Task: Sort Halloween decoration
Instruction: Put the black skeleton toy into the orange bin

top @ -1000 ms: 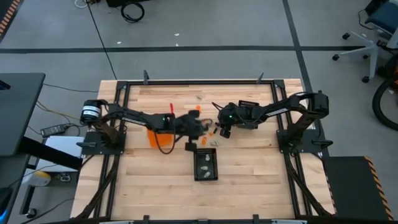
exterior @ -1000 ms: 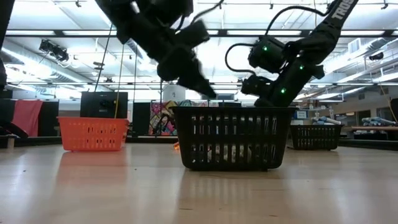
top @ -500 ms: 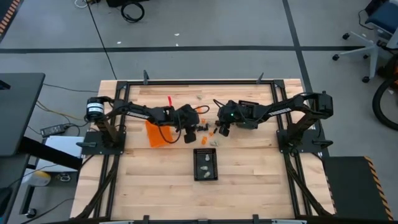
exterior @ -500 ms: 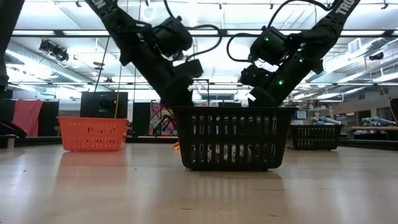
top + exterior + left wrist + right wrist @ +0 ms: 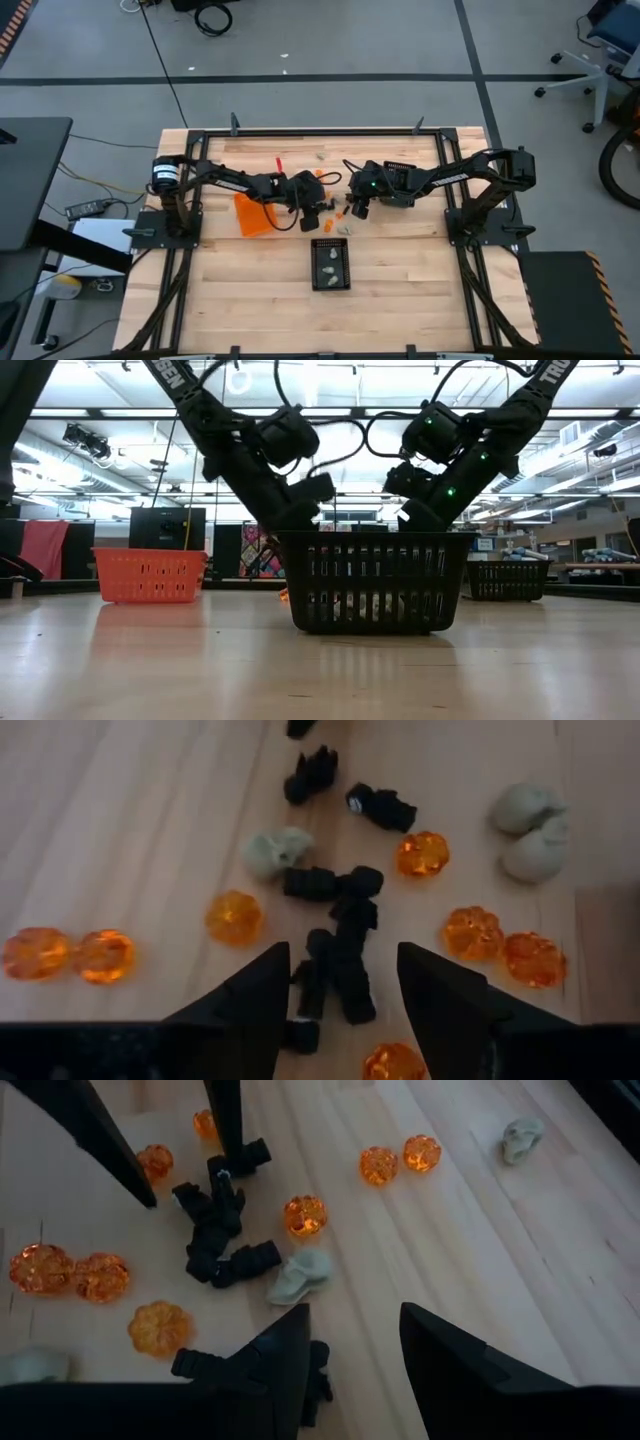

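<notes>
Your left claw [image 5: 335,995] hangs low over the loose pile of decorations [image 5: 340,920] in the middle of the table, its fingers apart and straddling a clump of black pieces [image 5: 335,975]. It holds nothing yet. To do this pick well, come straight down so both fingertips [image 5: 262,982] clear the neighbouring orange pumpkins [image 5: 232,917], and close on one black piece only; they lie tangled, so a greedy grab may drag several. The pale skull [image 5: 275,850] sits just beyond the clump, so keep off it. Your right claw [image 5: 350,1342] hovers over the same pile from the other side, fingers also apart and empty, with a black piece [image 5: 315,1370] partly hidden under one of them. Give the arms room, as they are close. The black mesh bin [image 5: 331,264] near the front already holds pale pieces.
</notes>
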You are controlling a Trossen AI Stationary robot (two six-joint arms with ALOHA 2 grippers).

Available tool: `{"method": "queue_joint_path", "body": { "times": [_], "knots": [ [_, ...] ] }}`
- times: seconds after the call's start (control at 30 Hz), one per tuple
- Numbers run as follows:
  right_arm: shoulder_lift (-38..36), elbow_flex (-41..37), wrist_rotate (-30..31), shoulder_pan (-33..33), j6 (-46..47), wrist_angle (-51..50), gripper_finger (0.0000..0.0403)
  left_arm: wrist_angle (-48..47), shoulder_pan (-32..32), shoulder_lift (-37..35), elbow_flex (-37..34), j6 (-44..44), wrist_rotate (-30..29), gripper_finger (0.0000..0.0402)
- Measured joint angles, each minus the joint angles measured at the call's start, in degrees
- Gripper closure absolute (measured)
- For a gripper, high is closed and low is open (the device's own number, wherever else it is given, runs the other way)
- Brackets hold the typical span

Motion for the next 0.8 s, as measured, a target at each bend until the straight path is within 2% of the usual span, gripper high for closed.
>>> {"method": "queue_joint_path", "body": {
  "times": [0.37, 0.8],
  "knots": [
    [0.00, 0.00, -0.03, 0.01, -1.01, 0.84, 0.0243, -3.25, 0.02, 4.83, 3.60, 0.68, 0.00, 0.0215],
    [0.00, 0.00, -0.03, 0.01, -1.46, 1.21, 0.0243, -4.95, 0.02, 4.66, 3.68, 1.25, 0.04, 0.0306]
  ]
}}
